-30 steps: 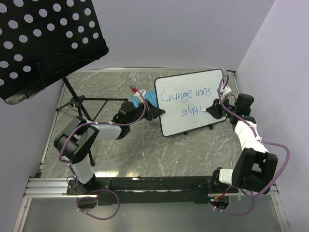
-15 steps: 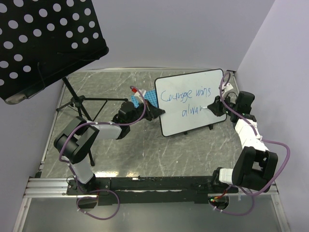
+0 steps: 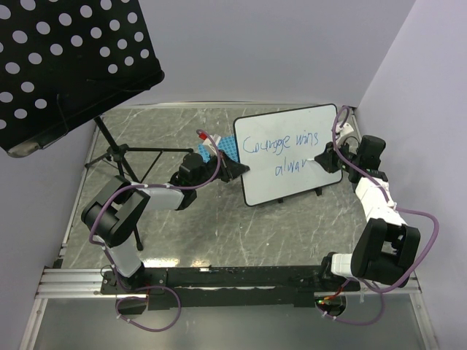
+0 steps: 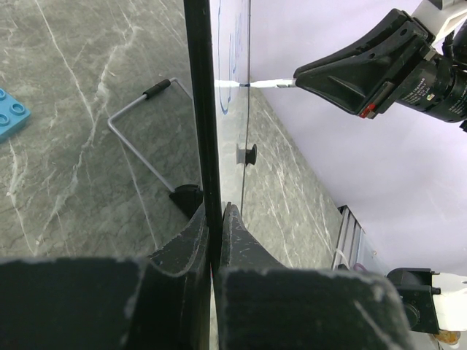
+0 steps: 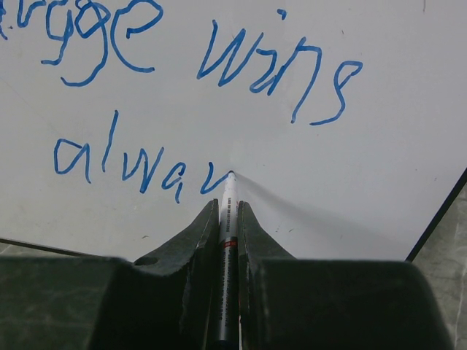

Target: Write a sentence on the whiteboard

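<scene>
Grey marble table. Black perforated music stand over its far left corner. The whiteboard stands propped near the far right corner. The left gripper is clamped on the whiteboard's left edge. The right gripper is pinching a marker, tip touching the board. A blue studded building-brick plate sits just behind the whiteboard's left edge. The sentence reads "Courage wins", then an unfinished "alwa" plus a part stroke.
</scene>
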`<move>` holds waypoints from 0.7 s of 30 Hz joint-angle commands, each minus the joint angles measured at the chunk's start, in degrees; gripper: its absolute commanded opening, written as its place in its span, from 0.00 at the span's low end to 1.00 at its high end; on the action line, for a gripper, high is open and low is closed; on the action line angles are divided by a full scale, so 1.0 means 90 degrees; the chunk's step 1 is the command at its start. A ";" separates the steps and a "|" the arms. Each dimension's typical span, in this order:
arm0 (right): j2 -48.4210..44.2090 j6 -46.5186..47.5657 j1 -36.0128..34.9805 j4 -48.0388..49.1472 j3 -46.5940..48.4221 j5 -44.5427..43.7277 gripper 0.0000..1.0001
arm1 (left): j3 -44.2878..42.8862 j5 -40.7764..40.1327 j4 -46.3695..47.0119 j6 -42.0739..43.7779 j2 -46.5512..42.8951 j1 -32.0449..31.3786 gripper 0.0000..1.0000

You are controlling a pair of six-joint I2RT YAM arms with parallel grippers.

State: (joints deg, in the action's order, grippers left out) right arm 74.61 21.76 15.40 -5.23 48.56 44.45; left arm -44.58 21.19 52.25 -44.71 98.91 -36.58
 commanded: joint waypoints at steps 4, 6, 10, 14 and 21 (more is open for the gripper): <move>-0.0194 0.0472 0.0018 -0.0287 -0.0121 0.0218 0.00 | -0.0057 0.0351 0.0181 0.0524 0.0016 -0.0057 0.01; -0.0281 0.0580 0.0018 -0.0453 -0.0219 0.0247 0.00 | -0.0057 0.0360 0.0181 0.0524 0.0015 -0.0067 0.01; -0.0457 0.0756 0.0018 -0.0600 -0.0404 0.0257 0.00 | -0.0057 0.0351 0.0191 0.0514 0.0025 -0.0057 0.01; -0.0516 0.0883 0.0018 -0.0824 -0.0454 0.0286 0.00 | -0.0067 0.0360 0.0210 0.0495 0.0045 -0.0067 0.01; -0.0409 0.1030 -0.0060 -0.1127 -0.0395 0.0355 0.00 | -0.0086 0.0380 0.0249 0.0466 0.0093 -0.0057 0.01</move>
State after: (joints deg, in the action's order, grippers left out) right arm 71.18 28.88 15.40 -13.47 44.69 46.15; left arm -44.58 21.32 52.58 -44.71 99.18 -36.58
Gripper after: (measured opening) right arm 0.181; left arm 0.059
